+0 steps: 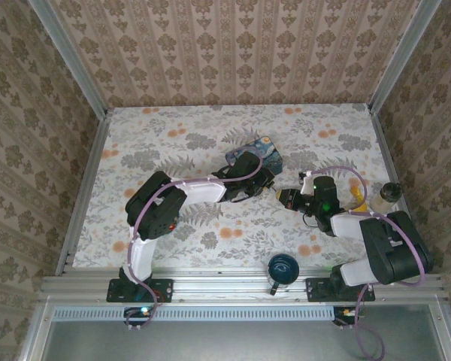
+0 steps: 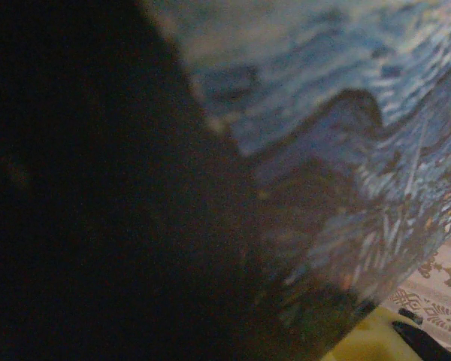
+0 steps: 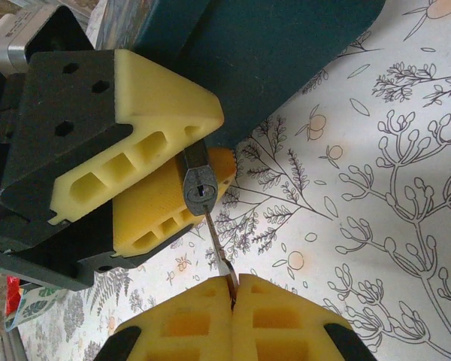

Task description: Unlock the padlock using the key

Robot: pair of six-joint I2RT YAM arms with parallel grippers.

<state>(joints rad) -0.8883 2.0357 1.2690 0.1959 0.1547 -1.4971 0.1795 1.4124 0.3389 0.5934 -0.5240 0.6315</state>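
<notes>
The small padlock (image 3: 201,188) is pinched between the yellow fingers of my left gripper (image 3: 189,162), its silvery keyhole face turned toward the right wrist camera. My right gripper (image 3: 233,289) is shut on the key (image 3: 219,244), whose thin blade points up at the padlock. The blade's tip touches the lower rim of the keyhole face, just below the slot. From above, the left gripper (image 1: 260,183) and the right gripper (image 1: 287,198) meet nose to nose at the table's middle right. The padlock's shackle is hidden between the left fingers.
The blue-and-yellow painted tin (image 1: 257,149) lies just behind the left gripper and shows up close and blurred as the tin (image 2: 323,113) in the left wrist view. A dark mug (image 1: 283,269) stands at the near edge. A small bottle (image 1: 388,195) stands at the right edge.
</notes>
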